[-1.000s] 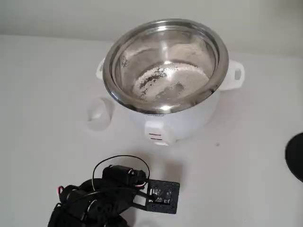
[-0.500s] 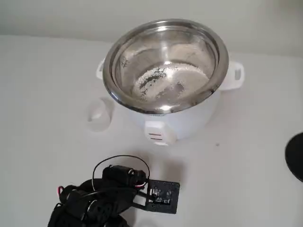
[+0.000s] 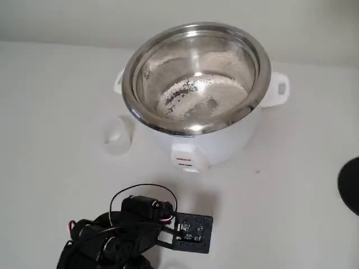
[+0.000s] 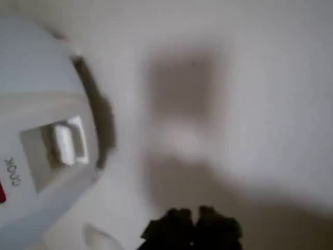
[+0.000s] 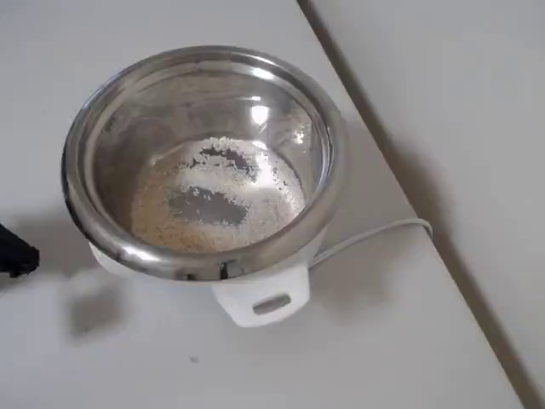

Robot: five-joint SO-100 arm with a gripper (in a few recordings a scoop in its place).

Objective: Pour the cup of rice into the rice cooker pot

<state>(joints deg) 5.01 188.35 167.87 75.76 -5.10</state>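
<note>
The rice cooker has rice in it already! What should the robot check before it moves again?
1. Rice in the pot: ok. Off-white rice grains lie on the bottom of the shiny round steel rice cooker pot.
2. Pot seated in the white cooker body: ok.
3. Small translucent plastic cup set down: ok, it stands on the table left of the cooker in the fixed view.
4. Cup empty: cannot tell.
5. Black robot arm away from the cooker: ok.
6. Jaws open or shut: cannot tell, the wrist view is blurred.
</note>
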